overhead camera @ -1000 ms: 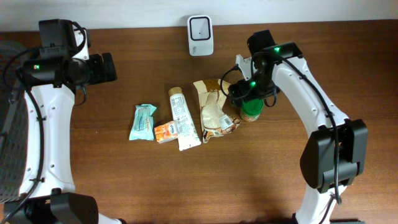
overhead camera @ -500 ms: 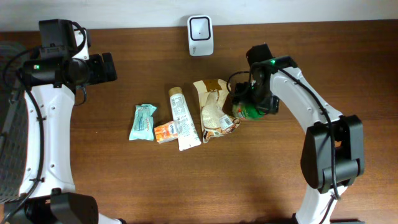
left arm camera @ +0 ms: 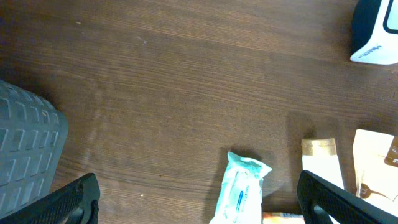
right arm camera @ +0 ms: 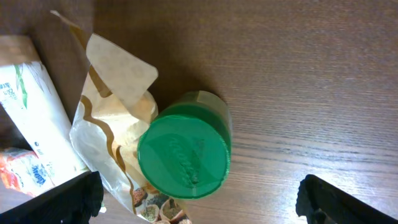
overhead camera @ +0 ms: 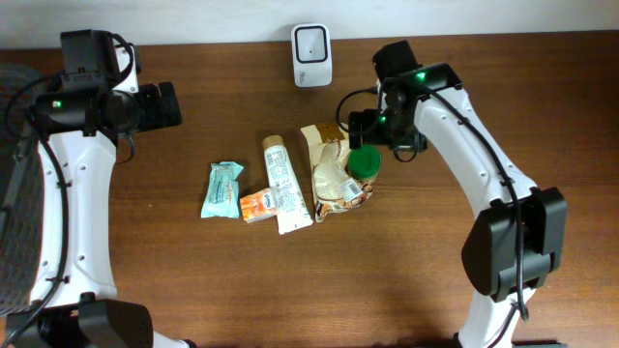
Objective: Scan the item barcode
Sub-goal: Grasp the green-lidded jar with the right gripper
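Note:
A jar with a green lid (overhead camera: 365, 163) (right arm camera: 183, 152) stands upright against a cream and brown pouch (overhead camera: 332, 172) (right arm camera: 115, 118). My right gripper (overhead camera: 366, 130) (right arm camera: 199, 205) hovers open just above and behind the jar, holding nothing. A white tube (overhead camera: 286, 184) (left arm camera: 323, 165), an orange packet (overhead camera: 257, 205) and a teal packet (overhead camera: 222, 188) (left arm camera: 242, 190) lie to the left of them. The white scanner (overhead camera: 311, 53) (left arm camera: 376, 31) stands at the table's back edge. My left gripper (overhead camera: 172, 104) (left arm camera: 199, 205) is open and empty at the far left, high over bare wood.
A grey basket (left arm camera: 28, 149) sits off the table's left side. The tube's end (right arm camera: 31, 106) lies beside the pouch. Bare wood extends in front of the items and to the right of the jar.
The jar has moved left against the pouch and now shows its green lid upright. My right gripper has pulled back toward the scanner side. The left arm has not moved.

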`<state>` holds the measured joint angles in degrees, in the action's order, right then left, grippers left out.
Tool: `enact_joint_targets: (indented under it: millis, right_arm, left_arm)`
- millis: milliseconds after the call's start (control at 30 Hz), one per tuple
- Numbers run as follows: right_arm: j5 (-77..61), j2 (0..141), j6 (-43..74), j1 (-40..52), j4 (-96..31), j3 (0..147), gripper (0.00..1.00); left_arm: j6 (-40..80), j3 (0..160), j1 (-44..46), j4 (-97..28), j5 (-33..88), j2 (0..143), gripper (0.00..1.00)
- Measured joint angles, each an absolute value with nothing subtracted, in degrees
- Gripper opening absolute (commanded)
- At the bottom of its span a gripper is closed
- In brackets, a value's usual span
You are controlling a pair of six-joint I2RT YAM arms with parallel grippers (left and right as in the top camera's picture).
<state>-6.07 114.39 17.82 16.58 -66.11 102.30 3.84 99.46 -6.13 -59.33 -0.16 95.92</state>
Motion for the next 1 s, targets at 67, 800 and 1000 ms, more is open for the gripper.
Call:
enact_joint_targets:
  millis: [67, 800, 1000]
  right_arm:
    - [-5.37, 115.24, 15.22, 17.85, -65.56, 101.78, 0.98]
    - [-7.42, 122.76, -22.35, 9.41, -70.52, 101.78, 0.78]
    - [-9.61, 122.76, -15.90, 9.47, -70.94, 101.89, 0.98]
  left_arm:
    - [3.84, 99.46, -6.13, -59.33, -0.16, 95.92, 0.99]
    - [3.84, 99.46, -6.13, -59.35, -0.16, 95.92, 0.99]
    - [3.84, 99.46, -6.13, -59.35, -0.16, 95.92, 0.99]
